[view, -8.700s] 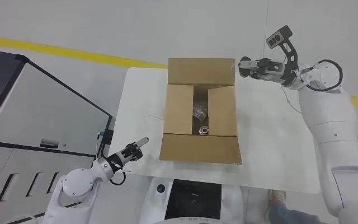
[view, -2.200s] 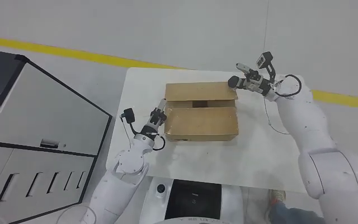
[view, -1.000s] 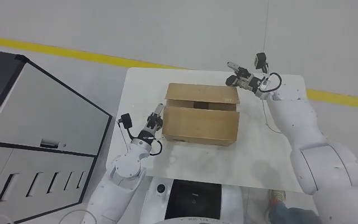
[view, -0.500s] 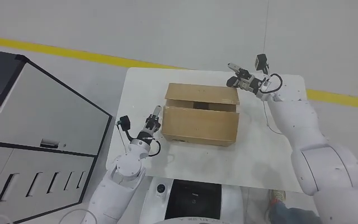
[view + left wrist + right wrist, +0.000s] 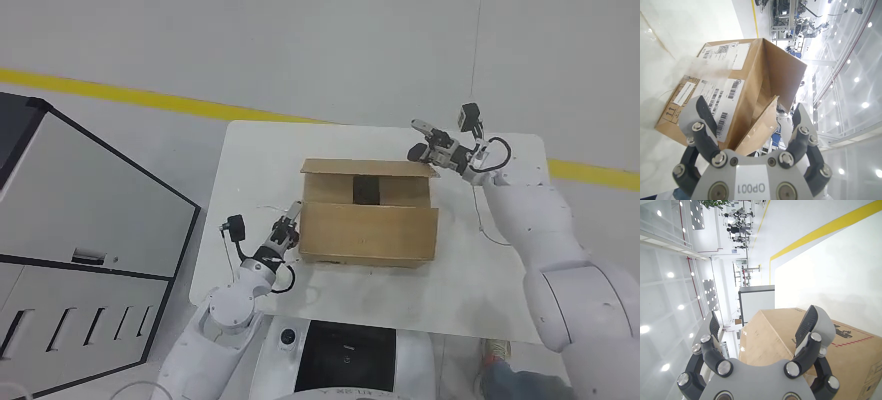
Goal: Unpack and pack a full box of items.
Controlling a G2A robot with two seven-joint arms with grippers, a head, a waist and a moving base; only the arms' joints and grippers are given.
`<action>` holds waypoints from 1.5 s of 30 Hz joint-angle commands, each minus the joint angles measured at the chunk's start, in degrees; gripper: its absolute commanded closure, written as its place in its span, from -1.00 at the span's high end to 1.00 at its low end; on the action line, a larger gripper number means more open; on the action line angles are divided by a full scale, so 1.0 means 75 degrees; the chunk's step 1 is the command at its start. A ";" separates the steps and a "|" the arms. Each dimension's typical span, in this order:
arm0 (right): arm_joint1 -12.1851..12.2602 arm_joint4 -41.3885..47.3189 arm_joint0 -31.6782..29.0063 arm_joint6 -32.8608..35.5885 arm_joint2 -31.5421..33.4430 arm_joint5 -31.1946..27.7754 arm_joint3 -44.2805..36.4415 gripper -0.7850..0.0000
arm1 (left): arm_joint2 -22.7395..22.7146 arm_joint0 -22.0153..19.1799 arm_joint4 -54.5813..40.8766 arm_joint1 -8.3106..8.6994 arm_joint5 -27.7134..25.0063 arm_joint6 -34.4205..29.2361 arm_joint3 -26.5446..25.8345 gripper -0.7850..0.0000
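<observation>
Top view: wide white table point(image 5: 250, 160) with one big brown cardboard box point(image 5: 370, 225) sitting mid-table, square to me. Its long near flap point(image 5: 370, 205) stands up and partly covers the top, leaving a dark gap point(image 5: 366, 188) at the far side. I can't see any contents through that gap.

I've got my open grippers near opposite corners of the box, but it can still slide or twist while the flaps get worked. My left gripper point(image 5: 293, 215) is at the near left corner, and my right gripper point(image 5: 418, 140) is at the far right corner.

Left wrist view: fingers point(image 5: 704, 113) are spread wide. The long near flap point(image 5: 762, 125) pokes up between them, but I'm not pinching it.

Right wrist view: ribbed pads point(image 5: 806, 325) are also spread, straddling the box's top edge point(image 5: 772, 336) without gripping.

My guess is I'm lined up to grab flaps, and the risk is a thin flap slipping out as I close.
</observation>
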 commanded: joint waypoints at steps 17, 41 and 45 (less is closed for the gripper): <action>0.0263 0.2095 -0.0791 0.3759 0.0635 0.1667 -0.2798 1.00 | -0.1331 0.0348 -0.1056 0.0089 0.0052 -0.0279 -0.0115 1.00; 0.0565 0.0239 -0.1947 0.3209 0.0193 0.3038 -0.5291 1.00 | -0.1403 0.0023 -0.2621 -0.0016 -0.0315 -0.0115 0.0651 1.00; 0.0659 0.0268 -0.2187 0.3169 0.0323 0.3514 -0.5711 1.00 | -0.1307 -0.0099 -0.2558 -0.0042 -0.0411 0.0044 0.0886 1.00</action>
